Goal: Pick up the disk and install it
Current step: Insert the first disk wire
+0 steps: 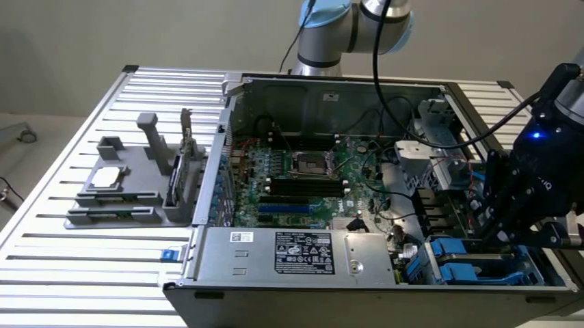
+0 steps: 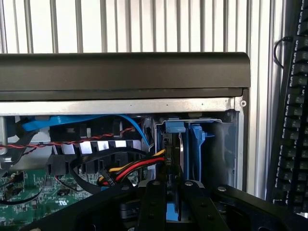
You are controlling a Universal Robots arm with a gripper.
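Note:
The disk (image 2: 168, 151) stands on edge in the drive bay at the case's front corner, its blue carrier frame (image 2: 174, 128) at the far end. My gripper (image 2: 172, 186) sits over it with one black finger (image 2: 153, 202) on each flat side, shut on it. In the exterior view the black gripper (image 1: 504, 232) reaches down into the bay at the case's near right corner, above the blue drive cage (image 1: 453, 265). Most of the disk is hidden there by the gripper.
Red, yellow and black cables (image 2: 137, 167) run right beside the disk. The case's black front panel (image 2: 125, 72) lies just past the bay, with a keyboard (image 2: 294, 125) beyond the case wall. A silver power supply (image 1: 292, 253), the motherboard (image 1: 301, 178) and a grey fixture (image 1: 128, 191) are at the exterior view's left.

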